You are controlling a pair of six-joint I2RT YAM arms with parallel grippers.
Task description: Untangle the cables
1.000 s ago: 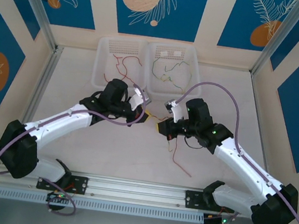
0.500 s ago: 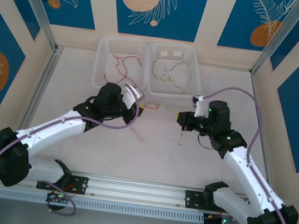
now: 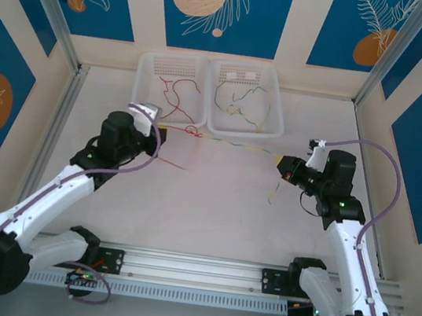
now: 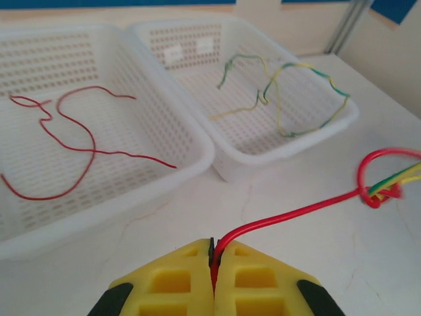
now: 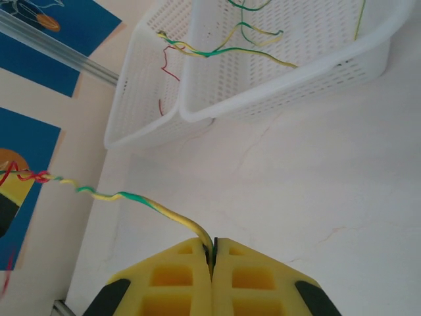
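Observation:
My left gripper (image 4: 214, 253) (image 3: 159, 131) is shut on a red cable (image 4: 289, 212) that runs right to a small knot (image 4: 381, 191) (image 3: 193, 131) with a yellow-green striped cable (image 5: 131, 197). My right gripper (image 5: 213, 253) (image 3: 282, 169) is shut on that striped cable (image 3: 240, 146), which stretches taut across the table to the knot (image 5: 36, 176). A loose end of the red cable (image 3: 169, 162) trails below the left gripper, and a yellow end (image 3: 274, 193) hangs below the right one. Another red cable (image 3: 179, 94) lies in the left basket, and yellow-green cables (image 3: 243, 103) lie in the right basket.
Two white perforated baskets (image 3: 143, 104) (image 3: 276, 120) stand side by side at the back of the table. Thick purple-grey cables (image 3: 371, 150) loop from the arms. Metal frame posts (image 3: 59, 111) run along both sides.
Both grippers have drawn apart, left going left and right going right, pulling the two cables taut. The knot has moved back toward the baskets' front edge.

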